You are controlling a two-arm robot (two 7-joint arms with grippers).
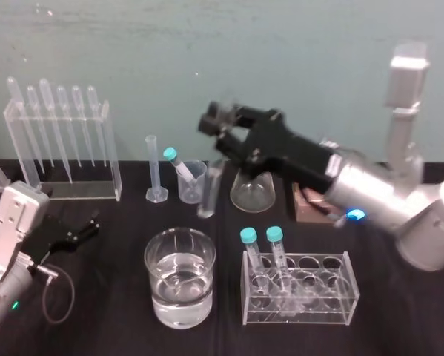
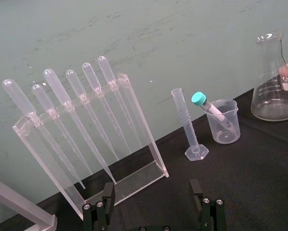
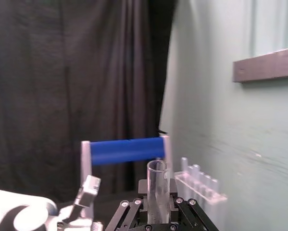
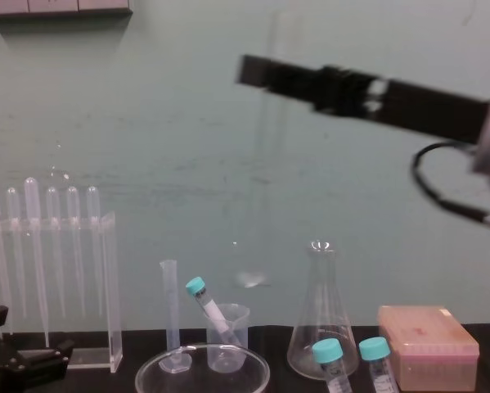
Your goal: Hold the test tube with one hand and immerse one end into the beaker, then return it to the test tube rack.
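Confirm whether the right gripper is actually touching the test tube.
Touching. The right wrist view shows the right gripper shut on the test tube, fingers against the glass on both sides. The left gripper sits parked and open, far left.

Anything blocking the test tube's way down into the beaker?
No. The right gripper holds the test tube raised; the large beaker's mouth is open, and a teal-capped tube leans inside the small plastic beaker behind. Graduated cylinder and conical flask flank it. Left gripper parked at left.
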